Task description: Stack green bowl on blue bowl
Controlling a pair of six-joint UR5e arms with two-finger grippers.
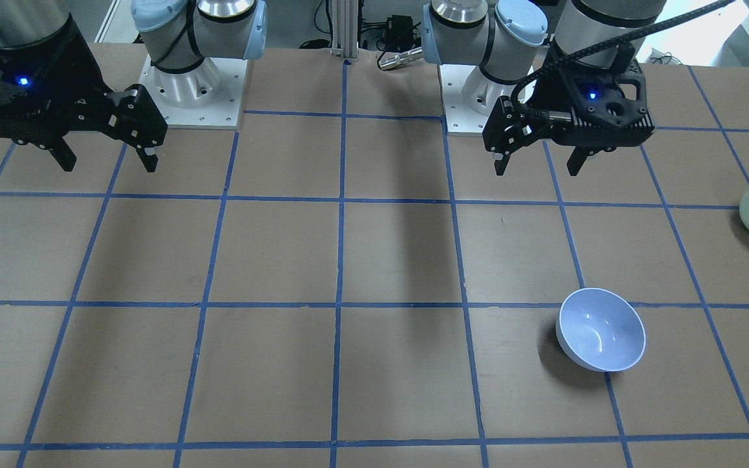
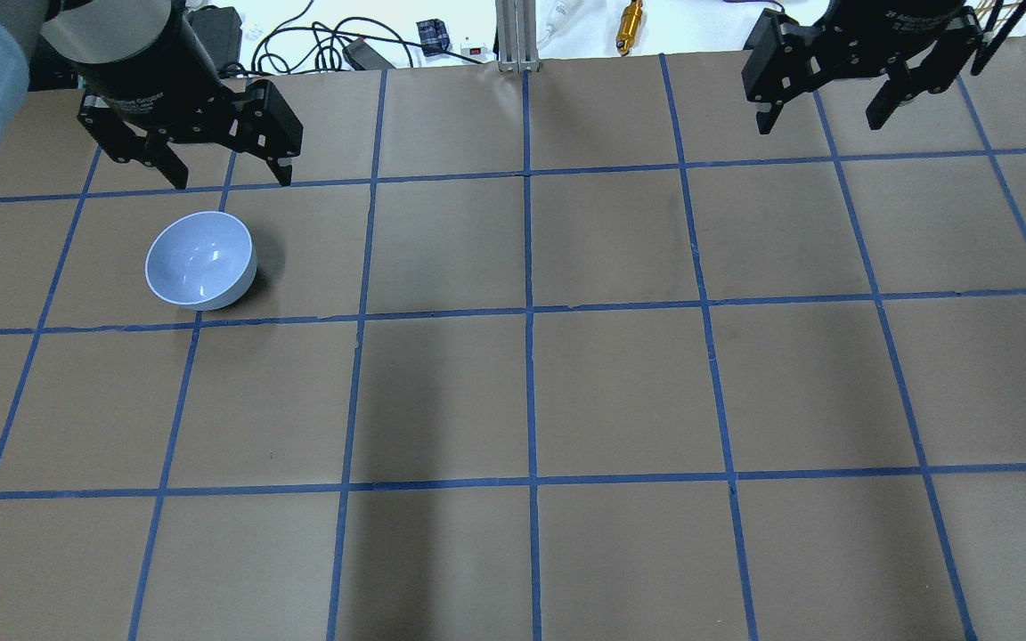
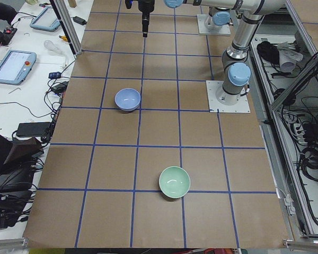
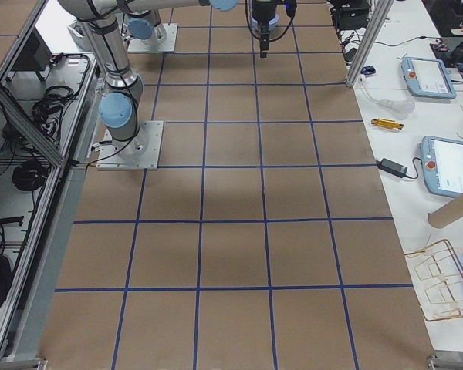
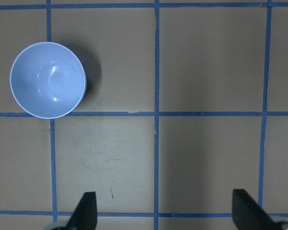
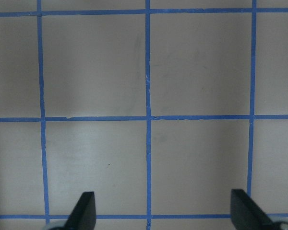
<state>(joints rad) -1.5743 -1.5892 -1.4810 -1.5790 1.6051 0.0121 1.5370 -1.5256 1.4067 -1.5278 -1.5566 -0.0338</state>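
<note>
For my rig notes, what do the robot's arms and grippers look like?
Both arms are silver-grey tubes with pale blue joint caps. The left gripper and right gripper are black, two-fingered, each with a blue light; a ribbed black cable reaches the left one.

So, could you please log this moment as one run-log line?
stack: not started | left tool: open, empty | right tool: open, empty | green bowl: upright, apart from blue bowl

Small white print on the right claw [image 2: 818,123] seems to read "2F Adaptive Gripper". Similar print on the left claw [image 2: 232,181] is too blurred to read.
</note>
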